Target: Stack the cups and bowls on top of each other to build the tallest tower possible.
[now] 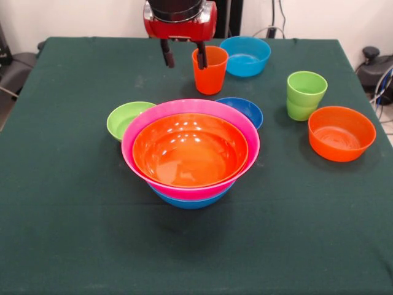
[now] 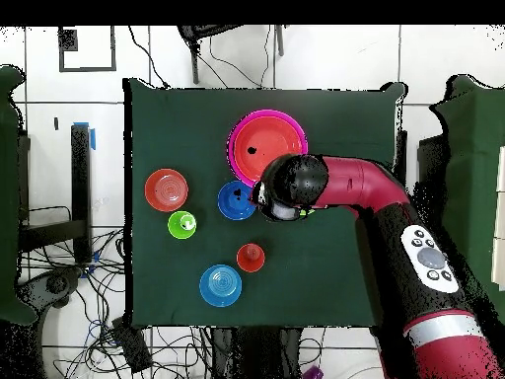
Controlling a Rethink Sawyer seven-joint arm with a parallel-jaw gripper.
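Note:
The tower [image 1: 190, 150] stands mid-table: a large orange bowl in a pink bowl on a blue bowl; it also shows in the overhead view [image 2: 266, 146]. My gripper [image 1: 184, 55] hangs open and empty at the top of the front view. One of its fingers [image 1: 201, 54] overlaps the rim of the orange cup [image 1: 210, 69] in the picture. In the overhead view the arm's head [image 2: 293, 186] sits beside the tower, well apart from the orange cup [image 2: 251, 258]. One lime green cup stands by itself.
A small lime green bowl [image 1: 126, 118] sits against the tower's left. A dark blue bowl [image 1: 242, 109] is behind the tower, a light blue bowl [image 1: 245, 55] at the far side, and an orange bowl [image 1: 341, 132] at the right.

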